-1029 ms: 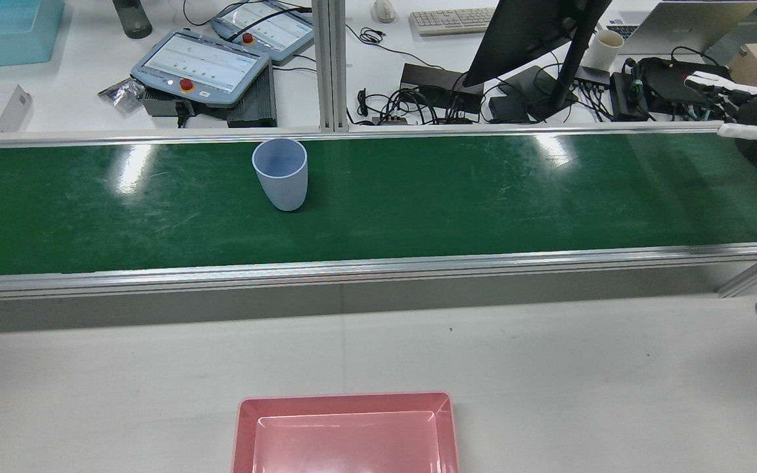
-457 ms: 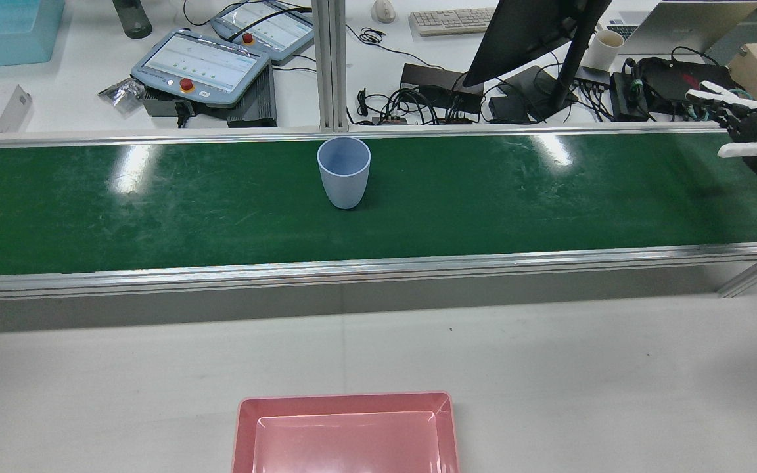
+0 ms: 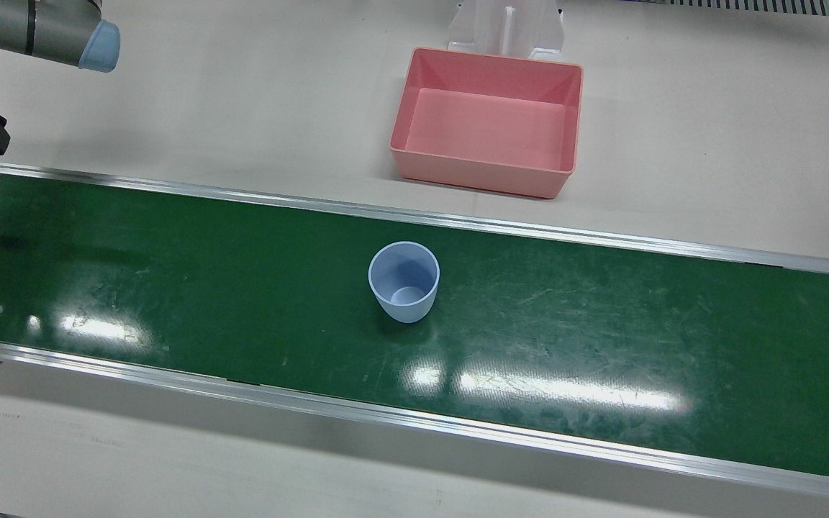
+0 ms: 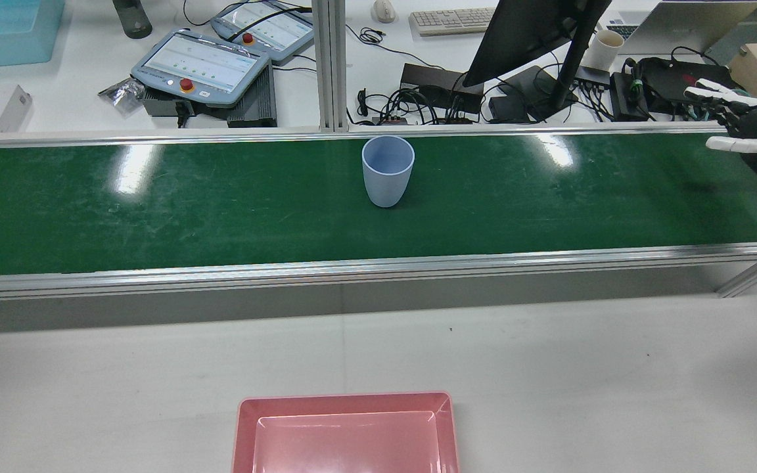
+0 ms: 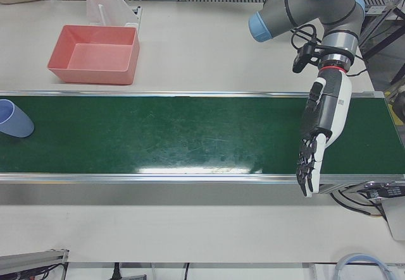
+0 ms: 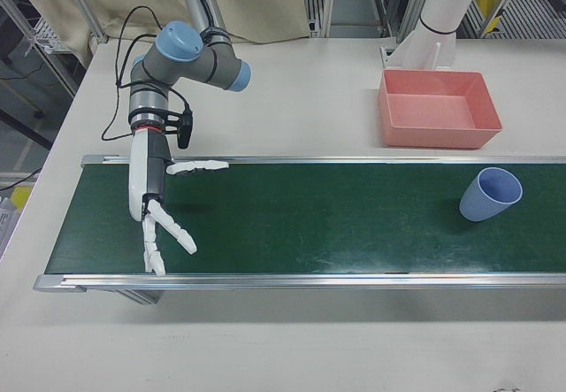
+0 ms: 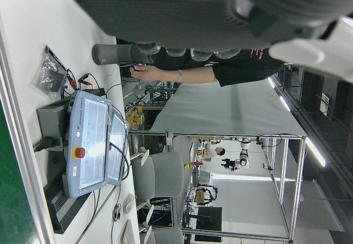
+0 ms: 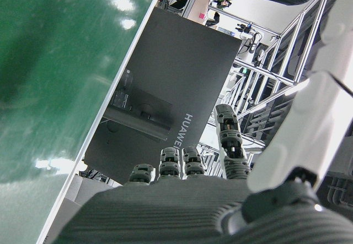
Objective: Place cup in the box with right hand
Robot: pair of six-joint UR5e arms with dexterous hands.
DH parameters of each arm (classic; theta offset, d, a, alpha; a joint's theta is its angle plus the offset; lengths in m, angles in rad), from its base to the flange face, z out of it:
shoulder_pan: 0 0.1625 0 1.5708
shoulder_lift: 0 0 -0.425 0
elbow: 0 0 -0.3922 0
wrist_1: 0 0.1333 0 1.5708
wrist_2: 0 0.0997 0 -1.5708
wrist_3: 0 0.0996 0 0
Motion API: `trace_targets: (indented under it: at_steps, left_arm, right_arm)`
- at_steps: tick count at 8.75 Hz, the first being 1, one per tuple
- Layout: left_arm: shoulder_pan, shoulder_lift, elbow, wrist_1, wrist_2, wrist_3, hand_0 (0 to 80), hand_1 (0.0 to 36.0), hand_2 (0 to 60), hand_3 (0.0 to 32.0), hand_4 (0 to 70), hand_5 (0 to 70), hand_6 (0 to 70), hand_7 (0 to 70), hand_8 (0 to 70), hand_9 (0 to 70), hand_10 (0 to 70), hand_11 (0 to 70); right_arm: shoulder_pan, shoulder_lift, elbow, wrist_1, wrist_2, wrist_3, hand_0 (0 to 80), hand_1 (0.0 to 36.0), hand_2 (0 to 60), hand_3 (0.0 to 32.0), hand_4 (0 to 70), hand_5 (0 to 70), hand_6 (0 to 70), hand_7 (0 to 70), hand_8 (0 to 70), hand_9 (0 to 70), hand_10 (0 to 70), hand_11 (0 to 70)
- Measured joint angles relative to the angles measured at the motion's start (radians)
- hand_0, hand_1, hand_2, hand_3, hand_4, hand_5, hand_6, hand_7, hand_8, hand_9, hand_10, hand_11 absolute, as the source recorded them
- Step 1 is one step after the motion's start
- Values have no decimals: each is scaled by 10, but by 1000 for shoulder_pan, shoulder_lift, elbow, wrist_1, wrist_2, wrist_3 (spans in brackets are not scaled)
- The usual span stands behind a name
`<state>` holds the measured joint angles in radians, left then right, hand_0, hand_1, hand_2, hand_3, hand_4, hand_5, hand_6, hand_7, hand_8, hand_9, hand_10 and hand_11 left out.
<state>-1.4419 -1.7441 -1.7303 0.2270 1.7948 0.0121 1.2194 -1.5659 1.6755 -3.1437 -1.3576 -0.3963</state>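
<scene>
Left hand point(image 5: 314, 142): hangs over the belt's end on my left side, fingers straight, parted and pointing down past the operators' rail. It holds nothing.

Cup point(image 4: 388, 170): pale blue, upright, mouth up, empty. It stands on the green conveyor belt point(image 4: 155, 210) about midway along its length, about midway between the operators' edge and my own edge. Nothing touches it.

Box point(image 4: 345, 433): pink, rectangular, open-topped, empty. It sits on the white table point(image 4: 549, 368) on my side of the belt, roughly level with the cup along the belt's length and well apart from it.

Right hand point(image 6: 164, 211): over the belt's end on my right side, fingers spread wide, thumb held out along the rail nearest me. It grips nothing.

Deciding relation: in the rear view the cup lies to the left of my right hand, well apart from it, with bare belt between. Its long axis is vertical, so I judge a sideways wrap around the wall to be the fitting grasp.

Nearer hand: I cannot tell; the cup stands near the middle of the belt and each hand waits at its own end. The task assigns the right.

Risk: the cup looks light and tapers to a narrow base; contact with one finger first could tip it.

Progress: grasp not yet made; cup still outside the box.
</scene>
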Motion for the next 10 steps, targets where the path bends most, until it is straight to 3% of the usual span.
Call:
trace_targets:
  at_steps: [1, 2, 3, 4, 5, 6, 7, 8, 9, 10]
  left_arm:
    - [0, 0, 0, 0, 0, 0, 0, 0, 0, 0, 0, 0, 0, 0, 0, 0, 0, 0]
    - [0, 0, 0, 0, 0, -1, 0, 0, 0, 0, 0, 0, 0, 0, 0, 0, 0, 0]
    - [0, 0, 0, 0, 0, -1, 0, 0, 0, 0, 0, 0, 0, 0, 0, 0, 0, 0]
    - [0, 0, 0, 0, 0, 0, 0, 0, 0, 0, 0, 0, 0, 0, 0, 0, 0, 0]
    - [0, 0, 0, 0, 0, 0, 0, 0, 0, 0, 0, 0, 0, 0, 0, 0, 0, 0]
    - [0, 0, 0, 0, 0, 0, 0, 0, 0, 0, 0, 0, 0, 0, 0, 0, 0, 0]
    - [0, 0, 0, 0, 0, 0, 0, 0, 0, 0, 0, 0, 0, 0, 0, 0, 0, 0]
    - [0, 0, 0, 0, 0, 0, 0, 0, 0, 0, 0, 0, 0, 0, 0, 0, 0, 0]
    - [0, 0, 0, 1, 0, 0, 0, 0, 0, 0, 0, 0, 0, 0, 0, 0, 0, 0]
    - [0, 0, 0, 1, 0, -1, 0, 0, 0, 0, 0, 0, 0, 0, 0, 0, 0, 0]
  right_arm:
    - [-1, 1, -1, 11, 1, -2, 451, 62, 32, 12, 82, 37, 38, 133, 55, 114, 33, 59]
    - [-2, 1, -1, 20, 4, -3, 460, 55, 0, 12, 91, 37, 38, 135, 54, 113, 32, 58]
    - [-8, 1, -2, 35, 18, -4, 440, 68, 65, 18, 54, 37, 35, 118, 55, 111, 34, 60]
    - [-22, 1, -5, 60, 39, -4, 453, 46, 0, 20, 65, 36, 33, 108, 56, 111, 34, 61]
    - [-36, 1, -7, 82, 58, -3, 411, 94, 170, 10, 52, 34, 37, 131, 54, 113, 30, 55]
    - [-48, 0, -6, 93, 69, -3, 457, 51, 0, 8, 108, 35, 38, 137, 56, 117, 30, 54]
    - [-59, 0, -5, 98, 75, -3, 459, 53, 0, 6, 116, 35, 39, 144, 56, 117, 30, 54]
    - [-70, 1, -3, 100, 78, -2, 441, 71, 72, 0, 111, 33, 41, 158, 55, 119, 28, 51]
    - [-80, 1, 3, 101, 79, -2, 440, 72, 77, 0, 121, 32, 42, 165, 52, 116, 25, 46]
    - [-89, 1, 11, 98, 79, -2, 456, 54, 6, 0, 149, 32, 43, 173, 50, 116, 24, 45]
